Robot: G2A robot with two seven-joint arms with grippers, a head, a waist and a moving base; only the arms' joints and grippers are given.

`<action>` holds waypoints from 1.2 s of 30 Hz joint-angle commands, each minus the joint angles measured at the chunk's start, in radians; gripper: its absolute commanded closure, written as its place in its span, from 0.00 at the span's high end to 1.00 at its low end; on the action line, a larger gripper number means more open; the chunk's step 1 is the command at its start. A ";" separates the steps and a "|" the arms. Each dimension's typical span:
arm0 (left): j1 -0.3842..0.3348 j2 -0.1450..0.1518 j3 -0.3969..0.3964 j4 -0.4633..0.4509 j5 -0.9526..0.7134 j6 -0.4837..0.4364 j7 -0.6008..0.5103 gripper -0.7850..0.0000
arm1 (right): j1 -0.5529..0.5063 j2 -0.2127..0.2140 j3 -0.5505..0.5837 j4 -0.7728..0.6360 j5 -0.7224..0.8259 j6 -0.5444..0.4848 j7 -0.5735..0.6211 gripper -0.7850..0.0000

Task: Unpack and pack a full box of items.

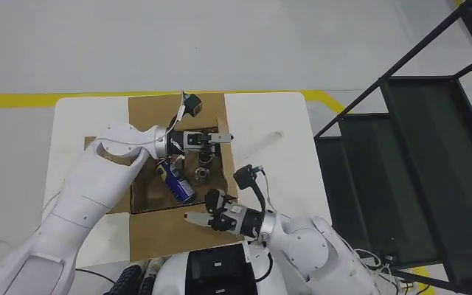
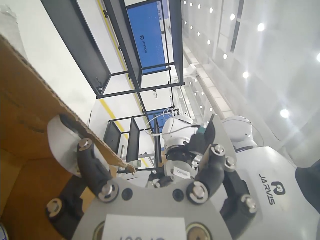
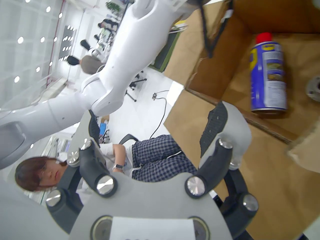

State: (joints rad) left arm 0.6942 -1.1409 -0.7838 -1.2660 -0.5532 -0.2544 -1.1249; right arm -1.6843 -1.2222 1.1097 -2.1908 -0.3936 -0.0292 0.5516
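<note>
An open cardboard box sits on the white table. Inside it lies a blue spray can with a red cap, and beside the can are two small metal parts. My left gripper is over the box's right wall, open and holding nothing, with the cardboard flap edge against one finger. Above the box's near flap, my right gripper is open and empty, short of the can.
A black metal shelf rack stands off the table's right side. A faint see-through item lies on the table right of the box. Yellow floor tape runs behind the table.
</note>
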 commanded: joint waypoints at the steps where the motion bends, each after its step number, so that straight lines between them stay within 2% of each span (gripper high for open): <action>1: -0.008 -0.006 0.004 0.012 -0.005 -0.004 -0.007 1.00 | -0.042 0.004 0.035 -0.019 -0.016 0.062 -0.050 1.00; 5: -0.010 0.000 -0.033 0.040 -0.003 -0.019 -0.014 1.00 | -0.107 0.010 0.092 -0.033 -0.008 0.090 -0.113 1.00; 10: 0.037 0.044 -0.165 -0.012 0.034 0.002 -0.027 1.00 | -0.152 0.015 0.148 -0.018 0.023 0.101 -0.156 1.00; 17: 0.221 0.134 -0.446 -0.238 0.121 0.071 -0.113 1.00 | -0.098 0.012 0.184 0.082 0.095 0.168 -0.170 1.00; 22: 0.373 0.177 -0.650 -0.354 0.130 0.098 -0.143 1.00 | -0.045 0.007 0.159 0.136 0.089 0.269 -0.177 1.00; 28: 0.510 0.202 -0.825 -0.401 0.079 0.110 -0.148 1.00 | 0.036 -0.001 0.103 0.193 0.069 0.357 -0.154 1.00; 32: 0.571 0.210 -0.897 -0.394 0.038 0.111 -0.147 1.00 | 0.055 -0.004 0.087 0.182 0.059 0.370 -0.158 1.00; 36: 0.612 0.214 -0.940 -0.373 -0.002 0.108 -0.149 1.00 | 0.038 0.000 0.075 0.106 -0.011 0.373 -0.171 1.00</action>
State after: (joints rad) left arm 1.2959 -0.9275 -1.7151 -1.6456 -0.5430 -0.1443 -1.2727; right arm -1.6399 -1.2234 1.1890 -2.0588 -0.3794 0.3421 0.3847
